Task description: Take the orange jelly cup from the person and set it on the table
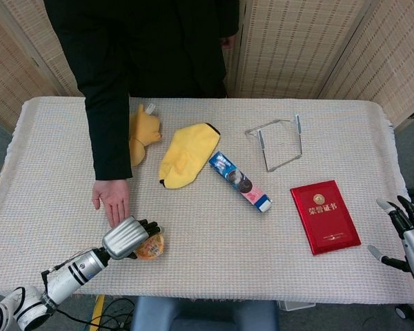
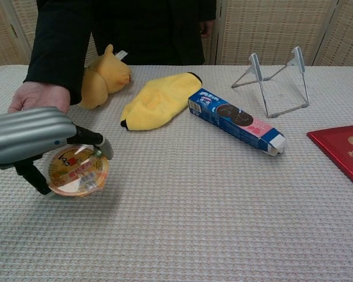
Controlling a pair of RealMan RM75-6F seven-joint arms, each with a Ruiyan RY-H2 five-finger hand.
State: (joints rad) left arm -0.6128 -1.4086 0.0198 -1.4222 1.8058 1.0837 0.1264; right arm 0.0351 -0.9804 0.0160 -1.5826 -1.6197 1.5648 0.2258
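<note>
Two robot hands show from the head view. The left robot hand point(image 1: 127, 238) grips the orange jelly cup point(image 1: 150, 246) low over the near-left part of the counter point(image 1: 207, 276), close to its front edge; whether the cup touches the cloth cannot be told from here. The person's hand point(image 1: 112, 199) lies flat just behind, apart from the cup, so the handover looks done and the setting-down step is in hand. The right robot hand point(image 1: 406, 231) holds nothing, fingers spread, off the counter's right edge beside the red booklet point(image 1: 324, 216). Open cloth stretches right of the cup; the yellow mitt point(image 1: 186, 154), the plush toy point(image 1: 141, 132), the blue box point(image 1: 240, 182) and the wire stand point(image 1: 279, 141) sit well apart.

Seen from the chest view, the left robot hand point(image 2: 29, 138) clamps the jelly cup point(image 2: 77, 171), which is tilted with its lid toward the camera and seems just above the cloth. Judging by that, the next move calls for levelling the cup, lowering it, then opening the fingers without dragging it toward the near edge.
</note>
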